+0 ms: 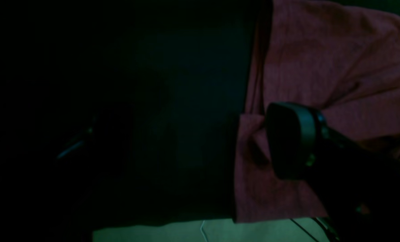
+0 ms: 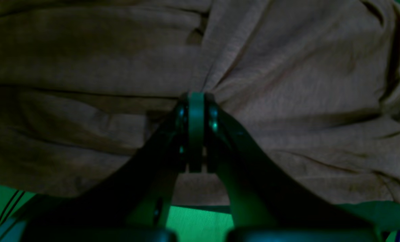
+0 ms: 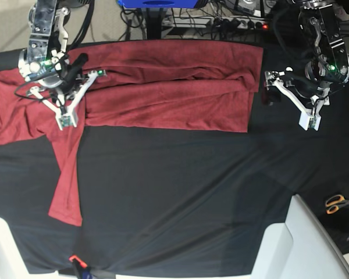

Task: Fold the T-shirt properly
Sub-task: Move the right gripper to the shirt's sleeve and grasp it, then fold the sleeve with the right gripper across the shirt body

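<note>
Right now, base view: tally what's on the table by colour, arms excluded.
Red: 1, the T-shirt
Black: 1, the table cloth
Orange-handled: 1, the scissors at the right edge
Red-and-blue: 1, the tool at the bottom edge
Total: at least 4

**Three Views on One Table**

The base camera looks straight down from high overhead on the whole black table [image 3: 180,192]. The right wrist camera sits very close over the T-shirt [image 2: 287,84] — cloth fills its frame. The left wrist camera (dark, near) catches the shirt's edge at 3 o'clock. All three share the shirt.
</note>
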Motion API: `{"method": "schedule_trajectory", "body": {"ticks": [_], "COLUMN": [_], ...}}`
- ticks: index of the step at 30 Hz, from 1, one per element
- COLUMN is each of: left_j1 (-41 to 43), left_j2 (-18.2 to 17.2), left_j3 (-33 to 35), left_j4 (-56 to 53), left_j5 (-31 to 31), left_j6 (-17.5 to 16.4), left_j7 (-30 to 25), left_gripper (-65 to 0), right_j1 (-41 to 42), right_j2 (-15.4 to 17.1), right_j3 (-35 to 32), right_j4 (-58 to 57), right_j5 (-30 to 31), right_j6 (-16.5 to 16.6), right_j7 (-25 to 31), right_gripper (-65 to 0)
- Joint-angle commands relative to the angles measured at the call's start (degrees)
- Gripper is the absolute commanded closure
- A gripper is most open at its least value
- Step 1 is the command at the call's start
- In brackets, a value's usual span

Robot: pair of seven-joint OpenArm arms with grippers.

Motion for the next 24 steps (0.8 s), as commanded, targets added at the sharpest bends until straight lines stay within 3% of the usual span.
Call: {"method": "schedule_trajectory", "body": {"ticks": [1, 16, 19, 24], "left_j1": [-0.2, -0.3, -0.3, -0.2], "left_j2": [-0.7, -0.7, -0.7, -0.7], "left_j3": [-0.3, -0.3, -0.3, -0.3], "left_j4": [0.7, 0.8, 0.8, 0.7], "left_j5": [-0.5, -0.5, -0.5, -0.3], "left_j6": [0.1, 0.1, 0.1, 0.1], "left_j7": [-0.8, -0.9, -0.9, -0.9], "left_gripper": [-59.9, -59.9, -59.9, -59.9], "right_j1": [-0.6, -3.1, -3.4, -4.0], "right_j2": [0.0, 0.0, 0.0, 0.3], "right_j3": [-0.7, -2.6, -2.6, -2.6], "right_j4": [1.8, 3.4, 4.9, 10.3], "right_j5": [0.5, 0.5, 0.5, 0.5], "right_j6": [0.1, 0.1, 0.1, 0.1], "right_j7": [0.8, 0.7, 0.7, 0.6], "right_gripper": [0.0, -1.5, -10.7, -36.8]}}
